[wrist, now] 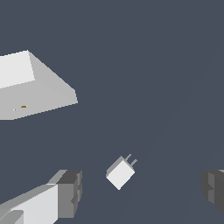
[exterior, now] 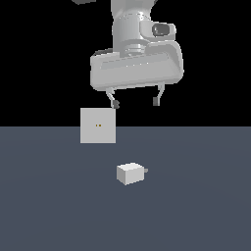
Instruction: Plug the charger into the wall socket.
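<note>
Biggest risk: prongs face exterior view's right, away from wall socket (exterior: 98, 125), so needs a turn before insertion or misses the holes. Next: off-centre pinch on charger (exterior: 130, 173), lying on floor well apart from socket. Gripper (exterior: 136, 102) high above, jaws spread wide, empty.

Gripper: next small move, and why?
Probably descend straight toward the charger. The gripper hangs open and empty well above the floor, and the wrist view shows the charger lying between its fingers, untouched. The wall socket stands apart, so grasping comes first.
</note>
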`<state>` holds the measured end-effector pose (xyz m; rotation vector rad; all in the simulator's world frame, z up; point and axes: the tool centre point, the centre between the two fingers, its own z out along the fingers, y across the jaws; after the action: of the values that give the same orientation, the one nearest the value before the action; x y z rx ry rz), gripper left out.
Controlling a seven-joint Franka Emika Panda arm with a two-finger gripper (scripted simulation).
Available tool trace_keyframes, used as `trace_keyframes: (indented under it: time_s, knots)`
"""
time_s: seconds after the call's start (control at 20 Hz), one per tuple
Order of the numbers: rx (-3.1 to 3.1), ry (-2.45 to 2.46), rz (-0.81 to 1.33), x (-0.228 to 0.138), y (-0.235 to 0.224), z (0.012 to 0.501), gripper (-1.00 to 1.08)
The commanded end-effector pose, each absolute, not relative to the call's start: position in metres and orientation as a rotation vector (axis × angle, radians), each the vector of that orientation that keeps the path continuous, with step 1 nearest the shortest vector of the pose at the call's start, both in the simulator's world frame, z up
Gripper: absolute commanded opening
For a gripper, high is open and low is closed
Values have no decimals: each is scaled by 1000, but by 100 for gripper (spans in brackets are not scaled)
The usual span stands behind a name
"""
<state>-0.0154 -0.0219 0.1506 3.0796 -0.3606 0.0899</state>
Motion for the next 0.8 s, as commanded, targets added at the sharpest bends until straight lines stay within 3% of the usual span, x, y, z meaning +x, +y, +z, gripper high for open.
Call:
trace_keyframes:
  time_s: [0.0,0.75]
  knots:
    - [3062,-440,114,-20,-22,145,100]
    - [2926,-852,239,-42,-20,115,100]
